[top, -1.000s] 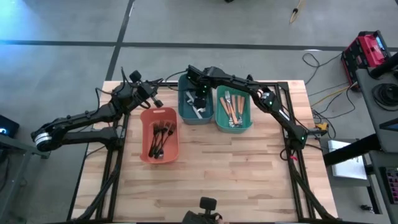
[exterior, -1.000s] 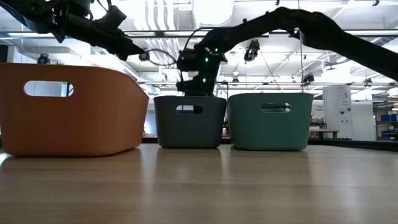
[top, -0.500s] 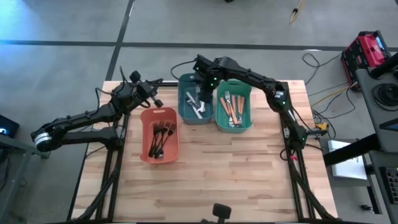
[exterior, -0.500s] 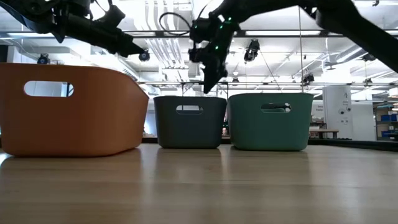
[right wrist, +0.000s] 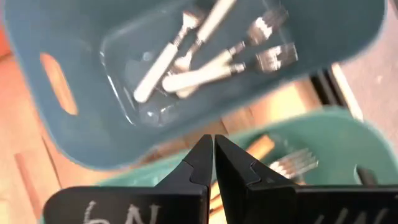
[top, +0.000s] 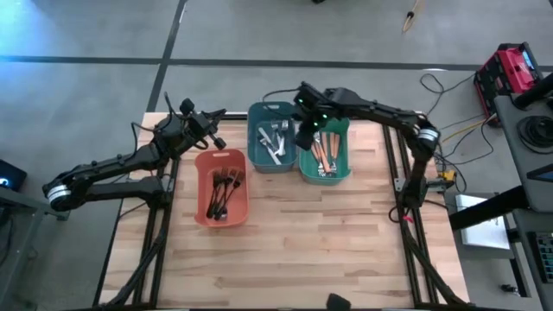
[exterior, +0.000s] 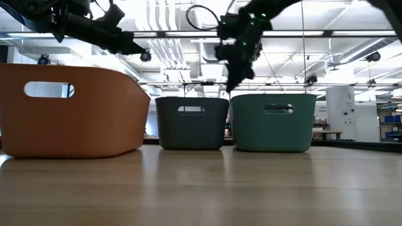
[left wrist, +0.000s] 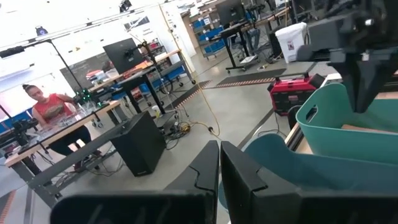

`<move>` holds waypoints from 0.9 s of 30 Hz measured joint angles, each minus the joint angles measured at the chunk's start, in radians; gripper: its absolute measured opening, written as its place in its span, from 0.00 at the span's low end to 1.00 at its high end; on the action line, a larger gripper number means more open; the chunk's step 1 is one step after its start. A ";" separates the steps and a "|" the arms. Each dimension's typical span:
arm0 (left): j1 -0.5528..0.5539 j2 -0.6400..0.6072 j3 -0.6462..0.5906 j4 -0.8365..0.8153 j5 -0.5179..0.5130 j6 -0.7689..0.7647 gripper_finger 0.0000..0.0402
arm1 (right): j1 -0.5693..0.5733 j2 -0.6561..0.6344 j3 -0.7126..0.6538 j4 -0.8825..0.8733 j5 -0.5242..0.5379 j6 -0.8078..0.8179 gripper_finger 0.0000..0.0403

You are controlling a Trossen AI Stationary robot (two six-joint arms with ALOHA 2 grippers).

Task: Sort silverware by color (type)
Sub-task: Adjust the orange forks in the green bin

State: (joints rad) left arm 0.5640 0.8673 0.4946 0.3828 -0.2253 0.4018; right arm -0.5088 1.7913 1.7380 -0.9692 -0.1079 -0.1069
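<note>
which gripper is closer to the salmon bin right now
Left. The left gripper hovers shut just beyond the salmon bin's far rim; the right gripper, also shut, hangs above the green bin, two bins over.

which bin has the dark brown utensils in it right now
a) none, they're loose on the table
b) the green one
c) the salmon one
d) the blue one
c: in the high view the dark brown utensils lie inside the salmon bin, while the blue bin holds silver pieces and the green bin holds orange-handled ones.
</note>
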 joint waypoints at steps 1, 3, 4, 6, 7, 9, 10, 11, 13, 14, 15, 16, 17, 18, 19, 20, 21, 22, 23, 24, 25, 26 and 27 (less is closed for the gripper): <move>0.000 0.000 0.000 -0.001 0.000 -0.001 0.00 | -0.005 -0.024 -0.048 0.025 0.002 0.020 0.02; 0.000 0.000 0.000 0.000 0.000 -0.001 0.00 | -0.017 -0.065 -0.138 0.070 0.003 0.065 0.02; 0.000 0.000 0.000 0.000 0.000 -0.001 0.00 | -0.023 -0.080 -0.179 0.093 0.004 0.088 0.02; 0.000 0.000 0.000 0.000 0.000 -0.001 0.00 | -0.037 -0.107 -0.248 0.125 0.005 0.127 0.02; 0.000 0.000 0.000 0.001 0.000 -0.001 0.00 | -0.043 -0.115 -0.279 0.135 0.005 0.147 0.02; 0.000 0.000 0.000 0.002 0.000 -0.001 0.00 | -0.057 -0.120 -0.328 0.144 0.008 0.176 0.02; 0.000 0.000 0.000 0.002 0.000 -0.001 0.00 | -0.063 -0.120 -0.349 0.146 0.018 0.192 0.02; 0.000 0.000 0.000 0.002 0.000 -0.001 0.00 | -0.067 -0.119 -0.370 0.145 0.039 0.202 0.02; 0.000 0.000 0.000 0.002 0.000 -0.001 0.00 | -0.069 -0.113 -0.405 0.159 0.079 0.216 0.02; 0.000 0.000 0.000 0.002 0.000 -0.001 0.00 | -0.069 -0.109 -0.423 0.172 0.083 0.216 0.02; 0.000 0.000 0.000 0.002 0.000 0.001 0.00 | -0.069 -0.106 -0.439 0.178 0.083 0.215 0.02; 0.000 0.000 0.000 0.002 0.000 0.003 0.00 | -0.069 -0.103 -0.454 0.187 0.082 0.215 0.02; 0.000 0.000 0.000 0.002 0.000 0.005 0.00 | -0.068 -0.101 -0.466 0.202 0.082 0.216 0.02; 0.000 0.000 0.000 0.002 0.000 0.006 0.00 | -0.068 -0.100 -0.476 0.221 0.082 0.219 0.02; 0.000 0.000 0.000 0.002 0.000 0.007 0.00 | -0.067 -0.101 -0.487 0.239 0.082 0.219 0.02; 0.000 0.000 0.000 0.003 0.000 0.007 0.00 | -0.068 -0.101 -0.498 0.256 0.082 0.219 0.02; 0.000 0.000 0.000 0.004 0.000 0.007 0.00 | -0.068 -0.101 -0.508 0.271 0.083 0.219 0.02; 0.000 0.000 0.000 0.006 0.000 0.007 0.00 | -0.068 -0.101 -0.517 0.288 0.083 0.219 0.02; 0.000 0.000 0.000 0.009 0.000 0.007 0.00 | -0.068 -0.101 -0.525 0.303 0.084 0.219 0.02; 0.000 0.000 0.000 0.009 0.000 0.008 0.00 | -0.067 -0.101 -0.533 0.317 0.085 0.217 0.02; 0.000 0.000 0.000 0.009 0.000 0.008 0.00 | -0.066 -0.101 -0.541 0.331 0.085 0.213 0.02; 0.000 0.000 0.000 0.008 0.000 0.008 0.00 | -0.065 -0.101 -0.548 0.340 0.089 0.211 0.02; 0.000 0.000 0.000 0.008 0.000 0.008 0.00 | -0.062 -0.101 -0.555 0.342 0.100 0.211 0.02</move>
State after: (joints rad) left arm 0.5639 0.8677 0.4947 0.3912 -0.2256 0.4096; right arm -0.5711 1.6901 1.1831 -0.6271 -0.0078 0.1046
